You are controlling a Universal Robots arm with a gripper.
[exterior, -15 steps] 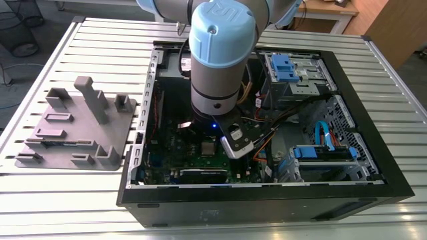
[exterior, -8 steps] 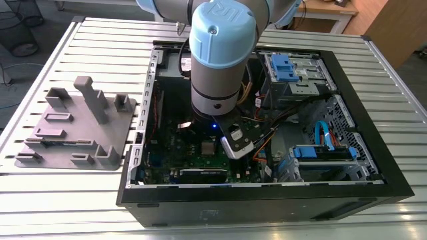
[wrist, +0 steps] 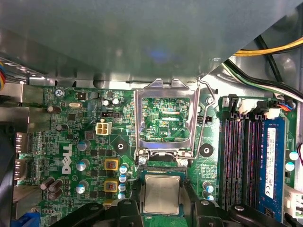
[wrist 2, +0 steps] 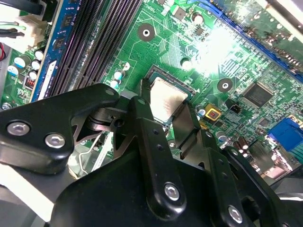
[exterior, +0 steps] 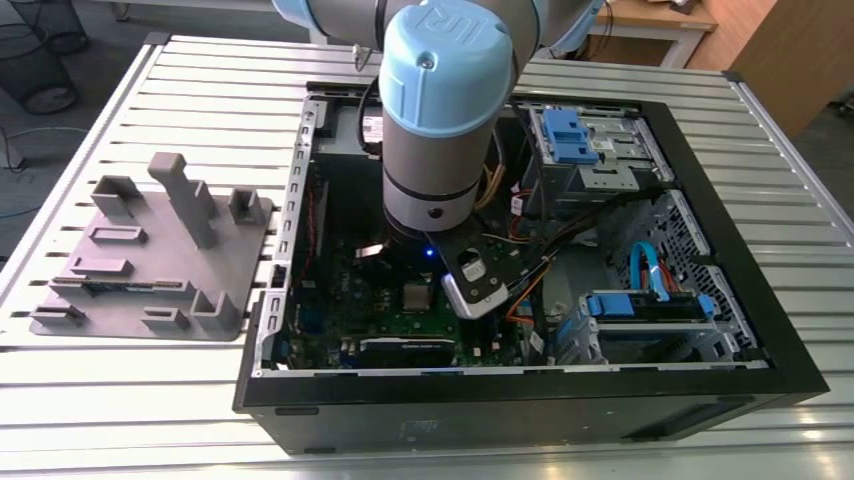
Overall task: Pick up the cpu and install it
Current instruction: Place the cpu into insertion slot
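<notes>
The cpu (wrist: 162, 194), a small square chip with a silver-grey top, lies level at the socket on the green motherboard (wrist: 71, 142). My gripper (wrist: 162, 202) is shut on it, with a black finger against each of two opposite edges. In the second wrist view the cpu (wrist 2: 166, 99) sits between the fingertips (wrist 2: 142, 101) of the gripper (wrist 2: 165, 108), low over the socket. Beside the chip, the hollow metal socket frame (wrist: 163, 90) is flipped open with its wire lever (wrist: 202, 118) released. In the exterior view my arm (exterior: 434, 120) reaches down into the open computer case (exterior: 534, 385).
Memory slots (wrist: 239, 156) with a blue module (wrist: 272, 161) run close beside the socket. Cables (wrist: 265, 52) and drive bays (exterior: 587, 140) crowd the case. A grey plastic tray (exterior: 147, 260) with upright blocks stands on the slatted table (exterior: 160, 400) at the exterior view's left.
</notes>
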